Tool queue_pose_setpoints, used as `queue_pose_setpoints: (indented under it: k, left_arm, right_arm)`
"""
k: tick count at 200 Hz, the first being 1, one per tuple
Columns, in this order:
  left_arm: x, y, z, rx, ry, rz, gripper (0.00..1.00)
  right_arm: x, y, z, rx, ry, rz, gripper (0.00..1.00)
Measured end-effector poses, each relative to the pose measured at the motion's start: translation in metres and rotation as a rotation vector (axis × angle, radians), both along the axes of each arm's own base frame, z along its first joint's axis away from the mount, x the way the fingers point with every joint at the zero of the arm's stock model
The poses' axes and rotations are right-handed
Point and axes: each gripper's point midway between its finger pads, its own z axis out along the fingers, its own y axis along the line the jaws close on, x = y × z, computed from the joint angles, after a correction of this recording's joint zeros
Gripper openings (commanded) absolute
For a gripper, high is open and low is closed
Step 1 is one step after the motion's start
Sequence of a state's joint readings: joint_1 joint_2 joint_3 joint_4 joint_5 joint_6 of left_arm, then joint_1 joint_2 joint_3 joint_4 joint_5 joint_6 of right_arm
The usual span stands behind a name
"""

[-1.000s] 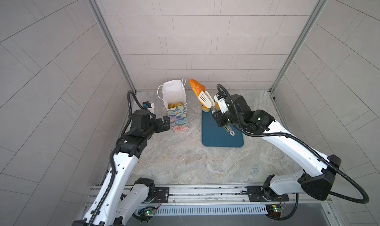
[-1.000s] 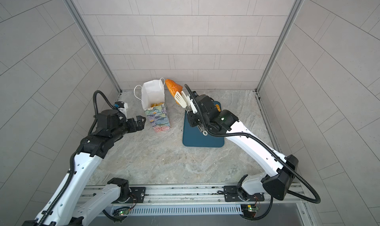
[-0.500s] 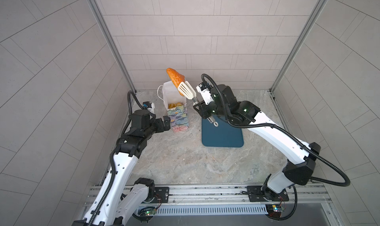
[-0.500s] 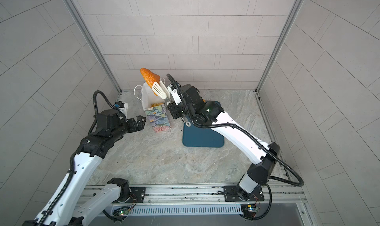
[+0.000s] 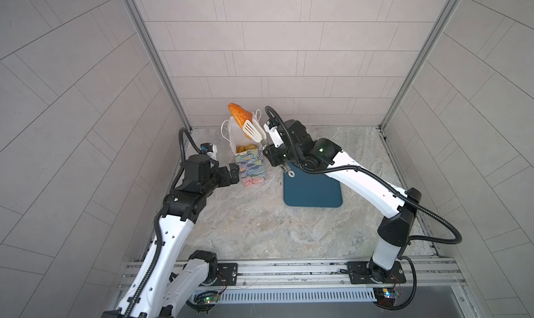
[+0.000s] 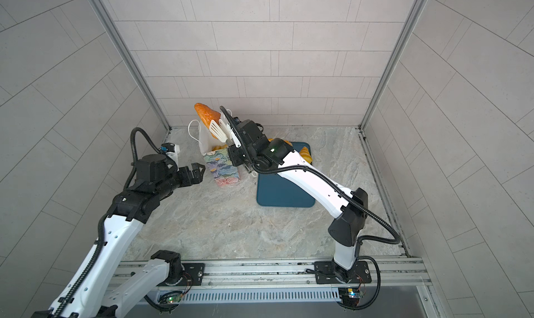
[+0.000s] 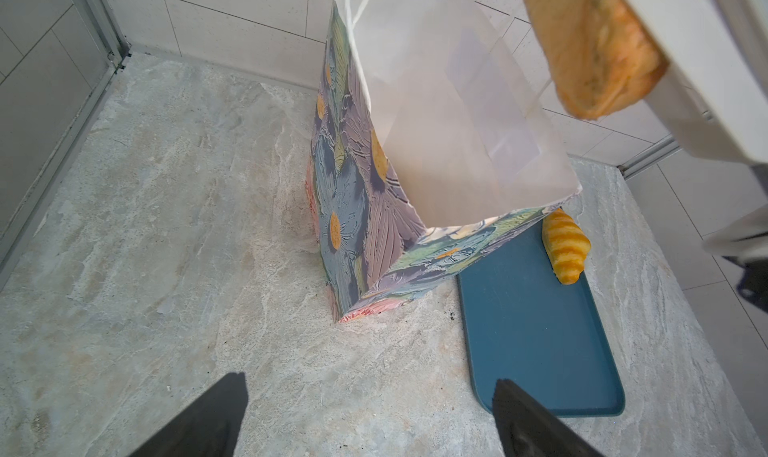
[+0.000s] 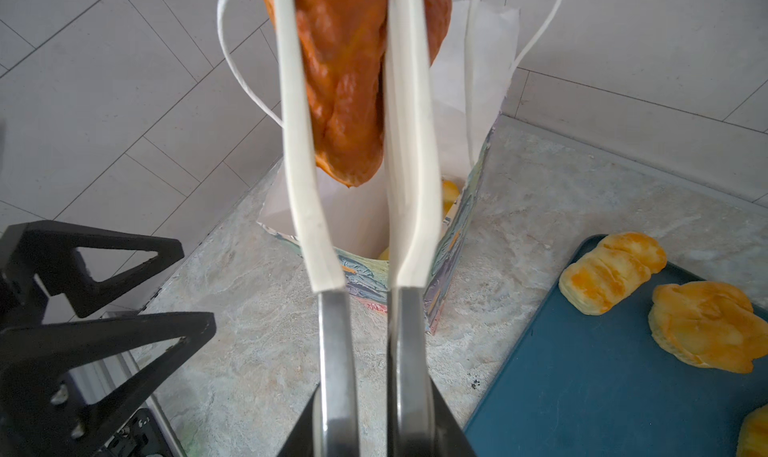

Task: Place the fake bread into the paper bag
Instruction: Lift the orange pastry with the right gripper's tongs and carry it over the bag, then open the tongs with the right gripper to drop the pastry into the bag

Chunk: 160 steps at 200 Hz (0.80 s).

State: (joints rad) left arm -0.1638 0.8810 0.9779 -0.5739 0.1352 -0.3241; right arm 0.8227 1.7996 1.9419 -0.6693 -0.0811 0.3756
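Fake bread, a dark orange triangular piece [image 5: 238, 115], is pinched in white-tipped tongs [image 5: 253, 131] whose metal handles are squeezed between the jaws of the right gripper [image 8: 374, 430]; ahead of those jaws it is held over the open paper bag [image 5: 250, 169]. The jaws of the left gripper [image 7: 370, 384] are spread wide, the bag just ahead, untouched. Golden rolls [image 8: 611, 268] are seen on the teal tray [image 8: 582, 372].

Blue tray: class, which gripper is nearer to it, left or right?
Right. The right gripper, holding tongs, hangs by the tray corner beside the paper bag; the open left gripper sits beyond that bag.
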Motion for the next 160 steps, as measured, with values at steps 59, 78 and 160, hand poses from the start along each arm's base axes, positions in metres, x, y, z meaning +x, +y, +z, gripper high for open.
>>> queue_pose_setpoints:
  k: [59,78,160]
  left_arm:
    - [-0.001,0.001,0.002,0.002,-0.006,0.004,1.00]
    - [-0.001,0.001,0.002,0.002,-0.007,0.004,1.00]
    - [-0.001,0.001,0.001,0.003,-0.005,0.004,1.00]
  right_arm:
    - [0.009,0.002,-0.017,-0.040,0.046,-0.013,0.34]
    - [0.010,0.001,-0.022,-0.053,0.063,-0.017,0.36]
    - [0.010,-0.004,-0.023,-0.080,0.085,-0.023,0.47]
